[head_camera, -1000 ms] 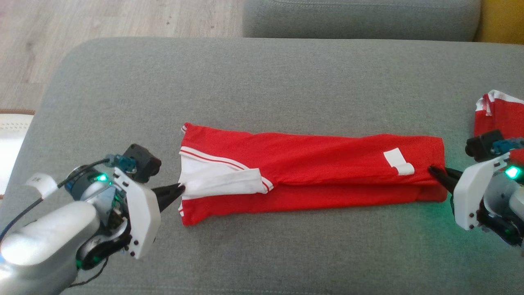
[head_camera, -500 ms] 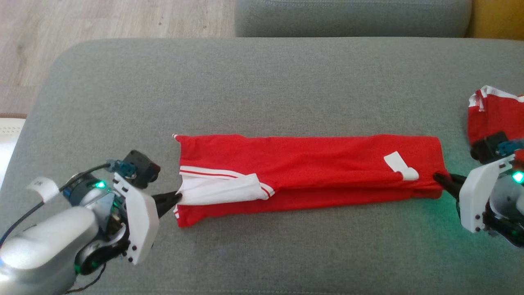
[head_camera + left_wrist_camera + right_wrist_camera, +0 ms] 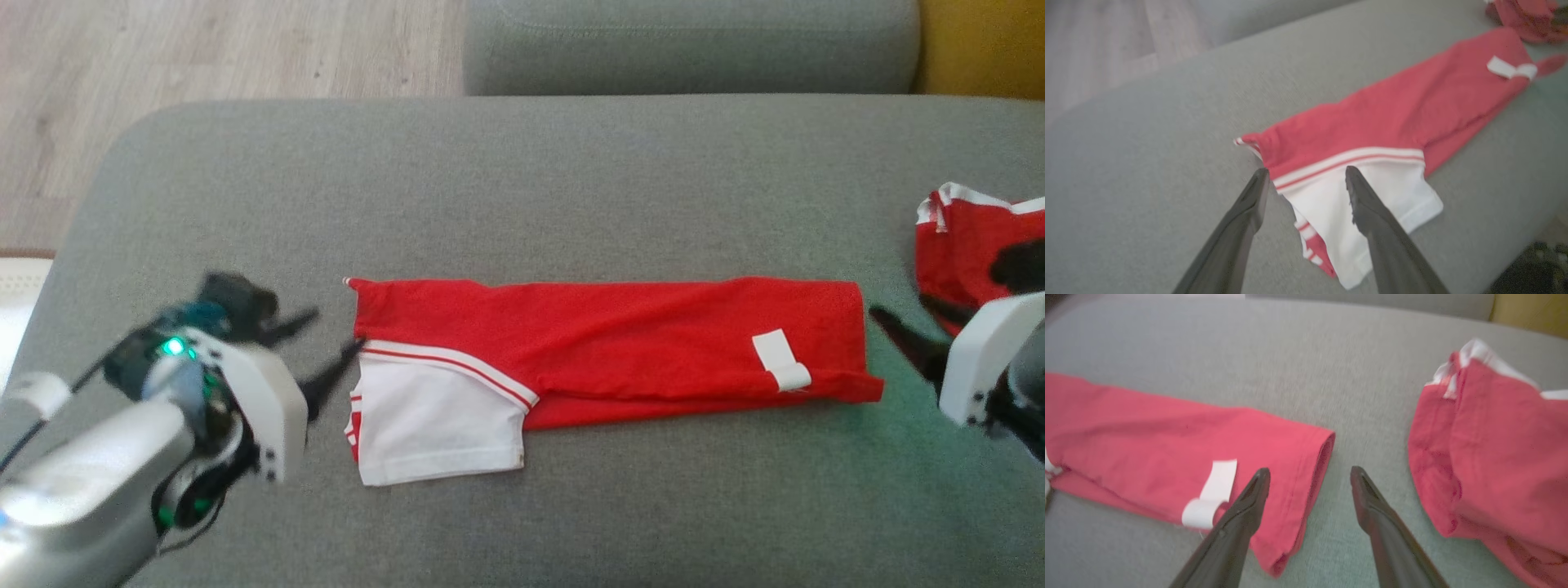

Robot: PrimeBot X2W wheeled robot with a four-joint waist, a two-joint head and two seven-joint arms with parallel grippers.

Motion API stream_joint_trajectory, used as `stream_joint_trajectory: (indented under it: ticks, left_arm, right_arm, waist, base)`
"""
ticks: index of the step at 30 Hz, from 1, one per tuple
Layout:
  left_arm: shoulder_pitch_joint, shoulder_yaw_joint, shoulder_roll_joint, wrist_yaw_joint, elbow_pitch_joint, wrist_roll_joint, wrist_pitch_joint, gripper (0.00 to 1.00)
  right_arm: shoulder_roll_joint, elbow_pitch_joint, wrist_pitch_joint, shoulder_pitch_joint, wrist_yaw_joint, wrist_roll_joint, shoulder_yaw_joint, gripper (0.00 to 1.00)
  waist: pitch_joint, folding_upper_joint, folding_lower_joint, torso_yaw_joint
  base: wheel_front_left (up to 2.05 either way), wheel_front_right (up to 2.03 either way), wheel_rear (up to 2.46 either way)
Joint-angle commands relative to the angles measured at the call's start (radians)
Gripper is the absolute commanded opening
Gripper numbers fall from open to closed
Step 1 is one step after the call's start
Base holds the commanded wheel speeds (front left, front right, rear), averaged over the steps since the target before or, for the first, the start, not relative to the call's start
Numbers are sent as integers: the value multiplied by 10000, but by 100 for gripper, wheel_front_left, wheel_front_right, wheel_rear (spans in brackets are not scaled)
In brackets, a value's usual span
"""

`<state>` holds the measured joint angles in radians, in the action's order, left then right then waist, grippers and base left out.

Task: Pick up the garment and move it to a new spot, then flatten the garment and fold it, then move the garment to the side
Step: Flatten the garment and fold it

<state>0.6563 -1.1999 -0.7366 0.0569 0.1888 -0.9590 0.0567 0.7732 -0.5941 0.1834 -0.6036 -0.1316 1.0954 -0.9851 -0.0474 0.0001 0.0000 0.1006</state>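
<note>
Dropped garment point(image 3: 620, 343) lies flat: long red strip, white end.

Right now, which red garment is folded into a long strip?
The jersey with the white sleeve, in the middle; the other red garment lies bunched at the right.

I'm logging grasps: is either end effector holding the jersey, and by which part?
Nothing is held. The left end effector stands open at the jersey's white sleeve end, the right end effector open by its other end.

Motion-blurred left gripper point(image 3: 339, 327); smaller red garment point(image 3: 952, 245) cut off at right edge.
</note>
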Motion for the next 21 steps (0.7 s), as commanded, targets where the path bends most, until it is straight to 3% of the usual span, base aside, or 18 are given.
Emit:
stream_joint_trajectory:
  ticks: [1,7,12,17,21]
  left_arm:
    - [343,844,-190,283,-44,-150,-483,100]
    - [-330,2197,451,1363,333,-846,-2647,100]
    - [-1253,4173,1476,1971,374,-1375,-3169,100]
    - [-2491,6479,2702,2092,-130,769,-3180,100]
    - [-3685,8072,3801,1838,-662,2550,-3182,100]
  right_arm:
    - [267,116,-353,-191,9,179,325,100]
    - [-429,-19,-2014,-44,9,157,1352,100]
    - [-1241,-180,-3532,456,9,-119,2234,100]
    - [-2055,-279,-4344,1025,9,-848,3381,100]
    - [-2892,-47,-4442,1576,9,-1983,4758,100]
  waist:
    - [135,-1,0,-37]
    - [535,-1,0,-150]
    - [709,-1,0,-199]
    - [745,-1,0,-266]
    - [749,-1,0,-405]
  base:
    - [0,0,0]
    - [0,0,0]
    - [0,0,0]
    - [0,0,0]
    - [0,0,0]
